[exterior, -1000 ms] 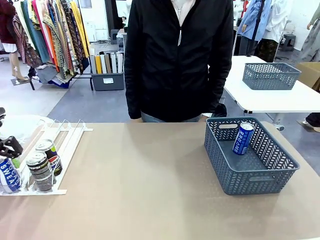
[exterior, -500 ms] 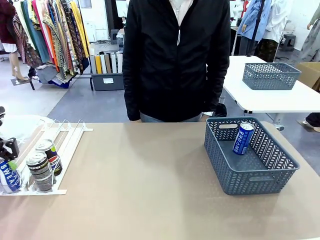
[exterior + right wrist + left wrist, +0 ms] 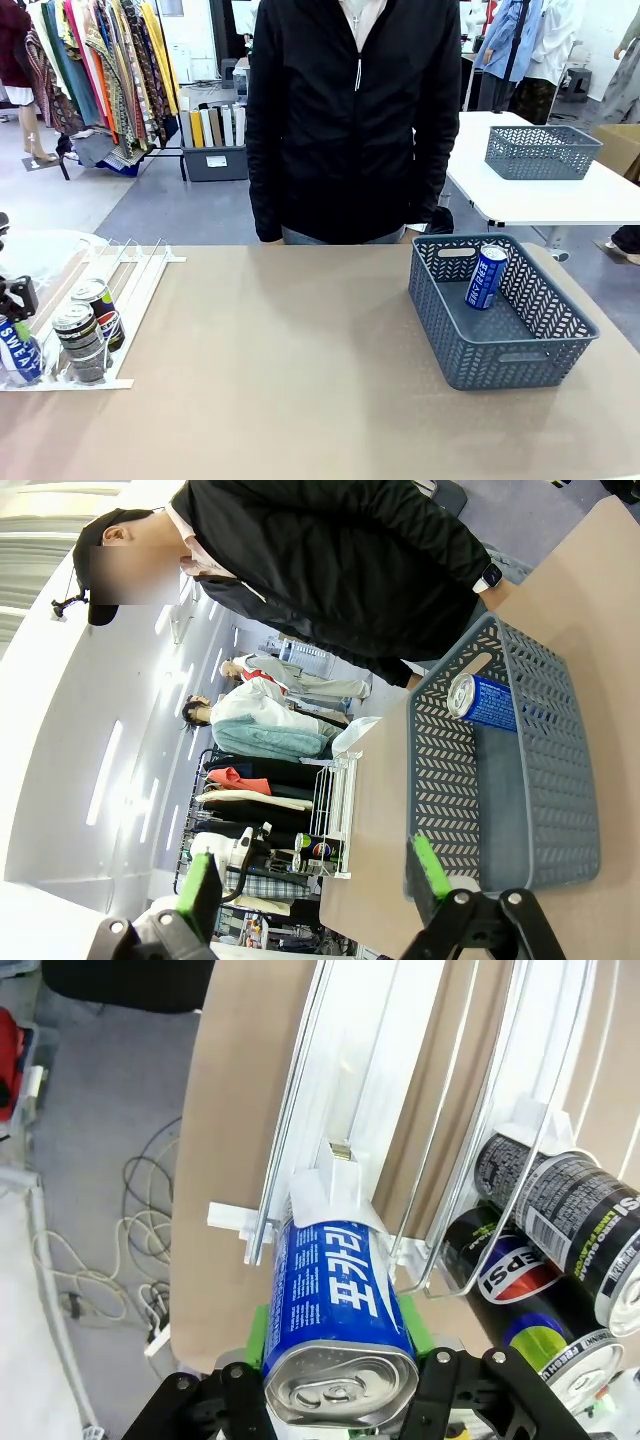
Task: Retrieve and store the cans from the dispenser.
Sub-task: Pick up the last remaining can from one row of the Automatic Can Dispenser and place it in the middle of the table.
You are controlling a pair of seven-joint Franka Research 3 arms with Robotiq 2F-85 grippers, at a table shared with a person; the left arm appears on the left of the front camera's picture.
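Risk: flat white-and-clear plastic dispenser rack (image 3: pixel 140 272) looks unfixed on the tan counter (image 3: pixel 300 380); a snag on its front stopper could drag it or jostle the dark Pepsi cans (image 3: pixel 515 1280) in the next lane; left hand (image 3: pixel 338 1345) pinches the blue-and-white slim can (image 3: pixel 335 1285) at its silver-top end, far end touching the stopper; right hand (image 3: pixel 312 875) spread, well apart.
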